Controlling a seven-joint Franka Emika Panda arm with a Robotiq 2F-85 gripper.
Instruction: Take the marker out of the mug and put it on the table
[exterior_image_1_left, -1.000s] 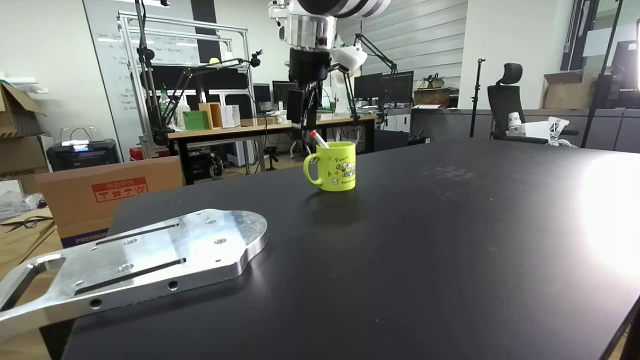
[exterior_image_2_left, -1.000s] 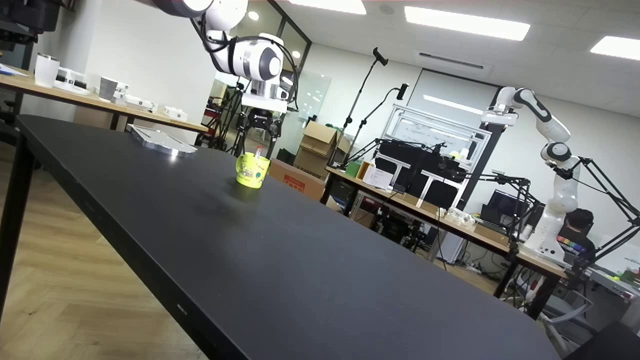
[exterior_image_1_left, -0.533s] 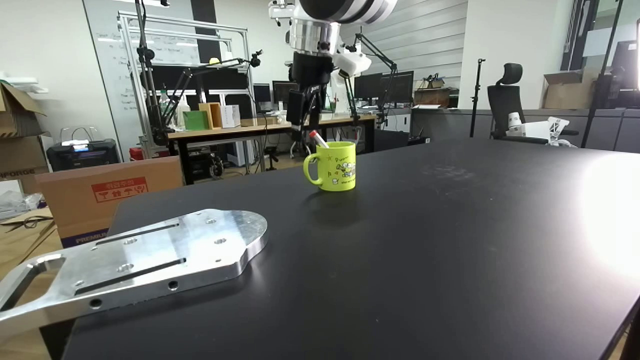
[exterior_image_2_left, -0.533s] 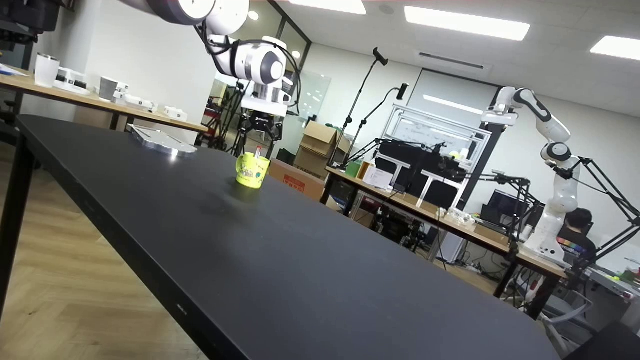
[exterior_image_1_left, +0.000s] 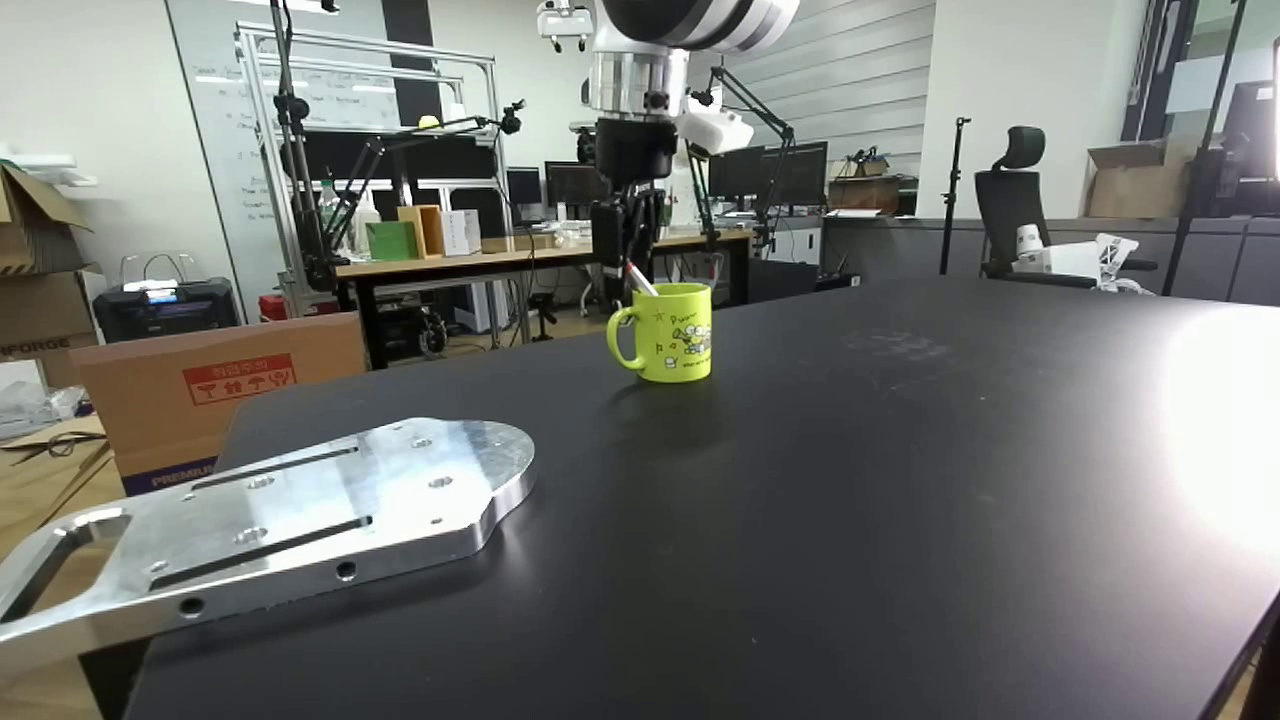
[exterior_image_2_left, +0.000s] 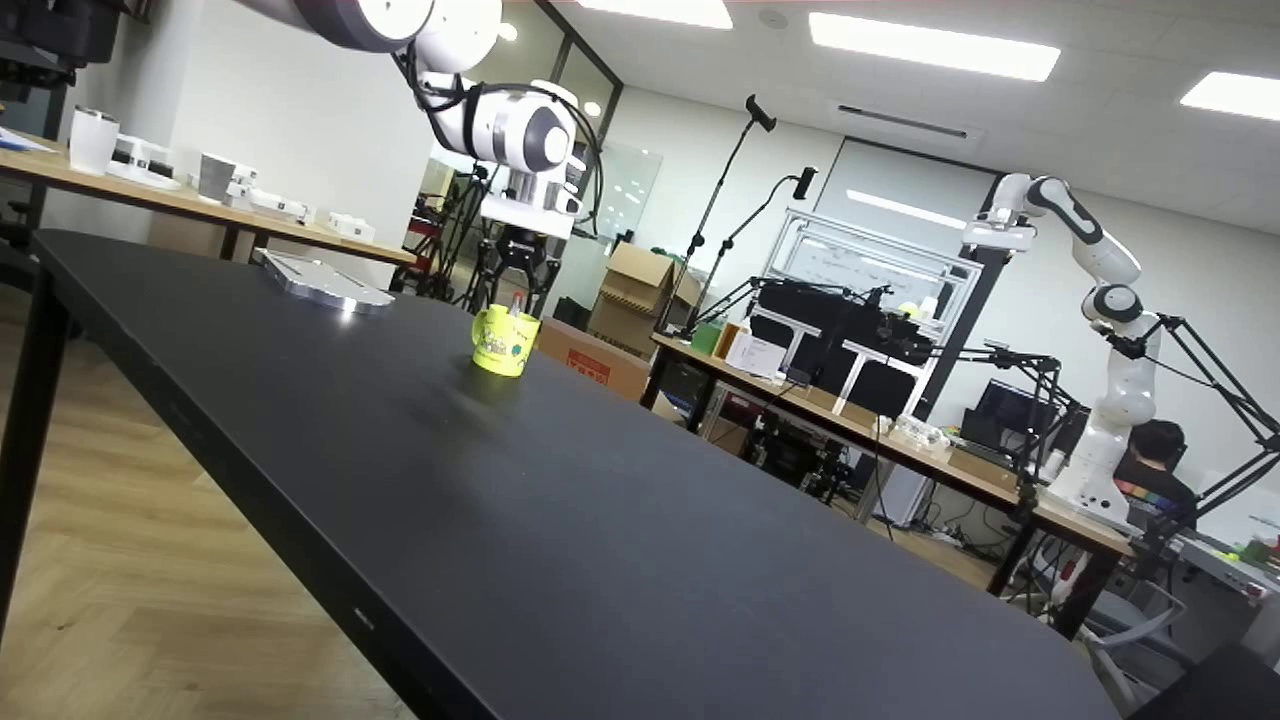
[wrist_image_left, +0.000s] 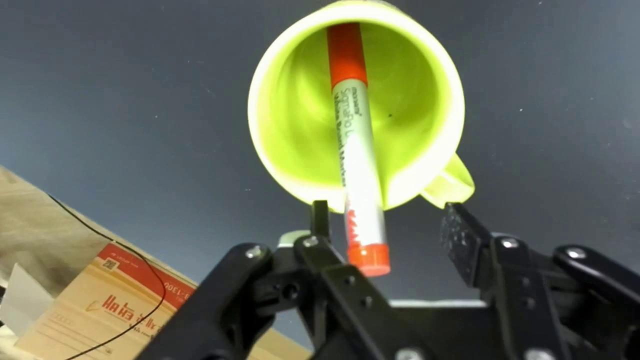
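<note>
The yellow-green mug (exterior_image_1_left: 680, 335) stands upright on the black table (exterior_image_1_left: 850, 500); it also shows in an exterior view (exterior_image_2_left: 503, 345). The marker (exterior_image_1_left: 640, 280) leans in the mug, its red-tipped upper end sticking out over the rim. In the wrist view the mug (wrist_image_left: 410, 95) opens toward the camera, and the marker (wrist_image_left: 357, 145) rests against its rim near the handle. My gripper (wrist_image_left: 386, 215) is open, with the marker's upper end in the gap between its fingers, nearer the left finger and seemingly untouched. In both exterior views the gripper (exterior_image_1_left: 625, 265) (exterior_image_2_left: 515, 285) is just behind and above the mug.
A silver metal plate with slots (exterior_image_1_left: 330, 500) lies on the table, and also shows in an exterior view (exterior_image_2_left: 325, 283). A cardboard box (exterior_image_1_left: 230, 390) stands beyond the table edge. A wooden workbench (exterior_image_1_left: 480, 260) with equipment is behind.
The gripper has moved slightly down and toward the marker, and its fingers hang more upright. In an exterior view its dark finger now overlaps the marker's tip. Mug and marker have not moved.
</note>
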